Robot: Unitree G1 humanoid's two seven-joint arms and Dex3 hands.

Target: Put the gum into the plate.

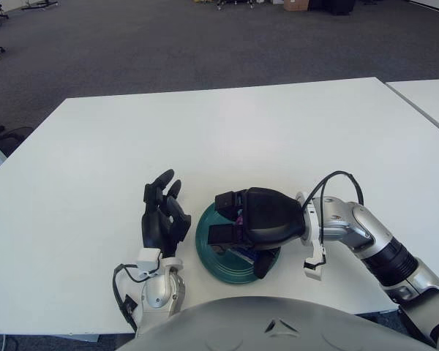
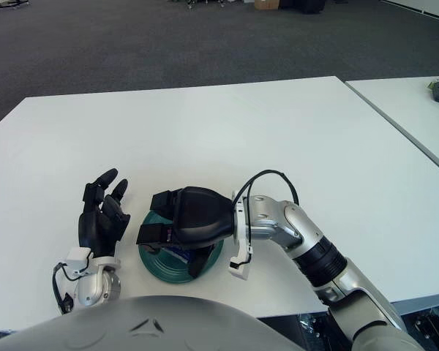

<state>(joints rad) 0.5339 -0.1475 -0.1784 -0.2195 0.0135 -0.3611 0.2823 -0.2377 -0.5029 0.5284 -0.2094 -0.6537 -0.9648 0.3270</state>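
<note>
The right robot hand [image 1: 238,230] reaches in from the right side and hangs low over the green plate [image 1: 205,245], covering most of it; its black fingers [image 1: 229,199] are curled inward around a small purple and blue pack, the gum [image 1: 241,218], which shows only as a sliver of colour between the fingers and the palm; whether the gum touches the plate's surface cannot be told, since the hand hides the spot beneath it; a lower finger [image 1: 262,265] points down toward the near rim of the plate. The silver forearm [image 1: 366,241] runs off to the lower right, with a black cable [image 1: 336,179] looping above the wrist and a small white tab [image 1: 312,269] hanging under it.

The left robot hand [image 1: 163,216] shows just left of the plate, palm upright with its dark fingers spread and pointing away from the robot, holding nothing; its silver wrist [image 1: 161,289] sits near the front edge, with a black cable [image 1: 121,285] curling beside it.

The plate lies near the front edge of the white tabletop [image 1: 227,139]; grey carpet [image 1: 168,44] stretches behind, and a second white table [image 1: 432,99] stands at the right.
</note>
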